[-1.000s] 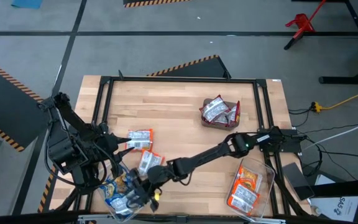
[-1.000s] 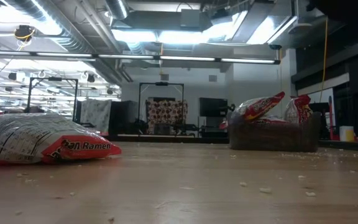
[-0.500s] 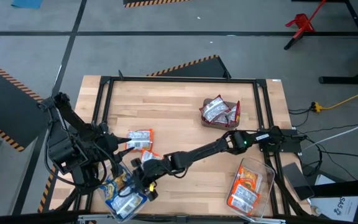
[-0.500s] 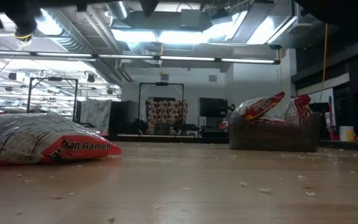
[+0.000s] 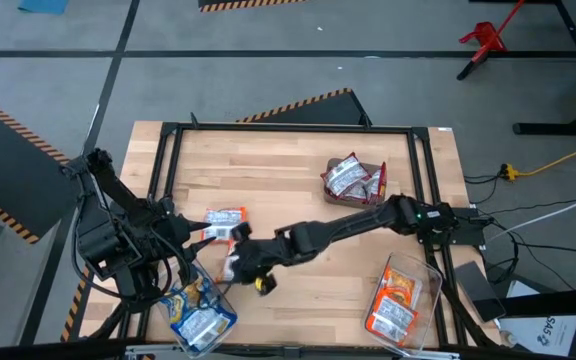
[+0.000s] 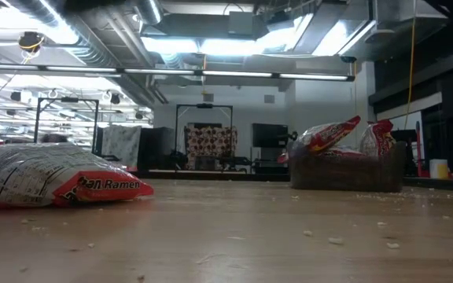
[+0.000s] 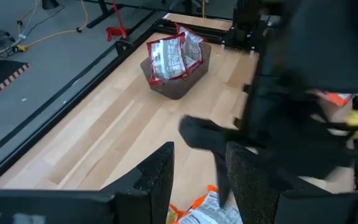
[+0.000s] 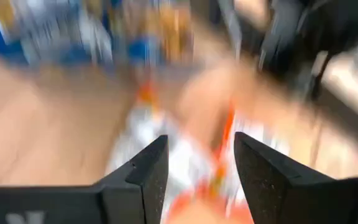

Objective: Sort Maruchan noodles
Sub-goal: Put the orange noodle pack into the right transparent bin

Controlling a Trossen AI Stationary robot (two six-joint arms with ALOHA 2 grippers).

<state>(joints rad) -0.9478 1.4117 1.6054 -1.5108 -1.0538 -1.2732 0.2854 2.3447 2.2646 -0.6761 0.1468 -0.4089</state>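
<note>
Noodle packets lie flat at the table's near left. An orange-accented packet (image 5: 226, 218) (image 6: 53, 177) sits beside my left gripper (image 5: 190, 238) (image 7: 197, 168), which is open and still. A second orange-accented packet (image 5: 230, 268) (image 8: 191, 168) lies under my right gripper (image 5: 240, 262) (image 8: 197, 146), which hovers open above it; the right wrist view is blurred. Blue-accented packets fill a clear bin (image 5: 198, 318) at the near left corner. Red-accented packets stand in a dark bin (image 5: 353, 180) (image 7: 174, 62) (image 6: 344, 161). More orange packets lie in a clear bin (image 5: 403, 300) at the near right.
My right arm (image 5: 348, 228) stretches level across the table's middle from the right edge and fills much of the left wrist view. A black frame rail (image 5: 288, 128) runs around the tabletop. Bare wood lies between the dark bin and the far left corner.
My right gripper has swung from above the clear bin of blue-accented packets toward the far edge and slightly right. It now hangs over the orange-accented packet on the table. The packets have not moved.
</note>
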